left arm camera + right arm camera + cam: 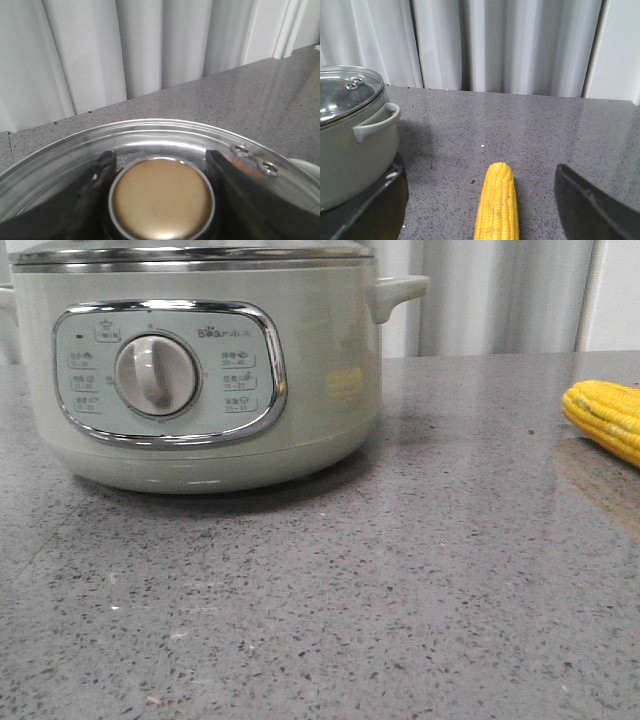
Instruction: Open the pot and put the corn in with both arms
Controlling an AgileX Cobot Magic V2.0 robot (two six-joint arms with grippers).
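Now it's the lid-opening step: the left gripper [162, 200] sits over the pot [200, 370], fingers [95, 195] flanking the lid knob [161, 200]; whether they grip it, I cannot tell. Next, lift. The right gripper [485, 205] hangs spread wide over the corn [496, 205], empty, on the counter [400, 570] right of the pot.
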